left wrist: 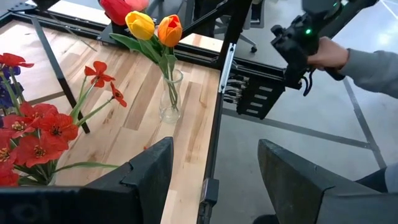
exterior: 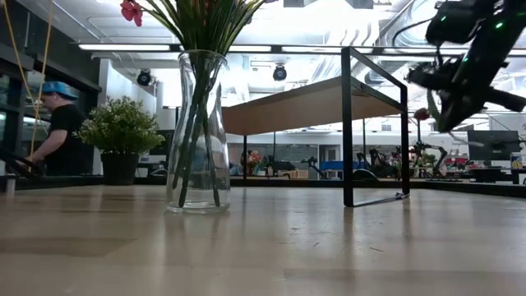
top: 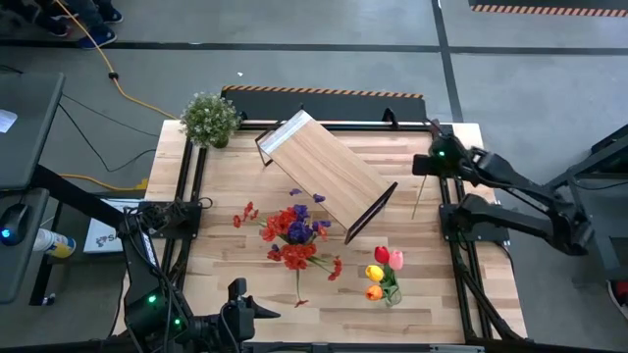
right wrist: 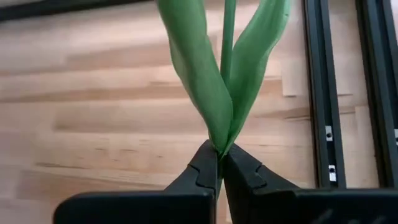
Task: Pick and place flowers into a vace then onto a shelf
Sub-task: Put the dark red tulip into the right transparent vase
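Right wrist view shows the right pincer [right wrist: 219,163] clamped on a flower stem [right wrist: 227,56]; next, carrying it to the vase [top: 391,291].

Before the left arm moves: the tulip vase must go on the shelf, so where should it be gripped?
Probably the glass vase at its neck, approached level from the side by the open left gripper: it stands upright, and tulips spread above. The right gripper holds a tulip stem.
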Action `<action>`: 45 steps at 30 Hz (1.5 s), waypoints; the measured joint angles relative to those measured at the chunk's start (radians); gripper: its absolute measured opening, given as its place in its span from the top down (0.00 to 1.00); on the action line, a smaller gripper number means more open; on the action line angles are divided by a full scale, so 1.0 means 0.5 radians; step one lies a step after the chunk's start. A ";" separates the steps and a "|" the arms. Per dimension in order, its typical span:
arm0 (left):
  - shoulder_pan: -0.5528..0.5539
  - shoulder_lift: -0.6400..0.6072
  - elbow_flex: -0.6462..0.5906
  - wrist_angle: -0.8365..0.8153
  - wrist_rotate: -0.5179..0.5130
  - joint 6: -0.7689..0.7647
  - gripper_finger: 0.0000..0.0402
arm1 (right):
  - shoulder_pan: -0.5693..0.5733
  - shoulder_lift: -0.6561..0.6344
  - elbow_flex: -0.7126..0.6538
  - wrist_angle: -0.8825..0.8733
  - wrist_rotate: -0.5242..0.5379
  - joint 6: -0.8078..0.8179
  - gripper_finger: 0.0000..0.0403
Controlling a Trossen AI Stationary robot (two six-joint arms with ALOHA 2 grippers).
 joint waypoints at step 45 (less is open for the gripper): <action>0.000 0.000 0.000 0.008 -0.017 -0.045 0.34 | 0.003 -1.031 0.007 2.165 -1.108 0.401 0.99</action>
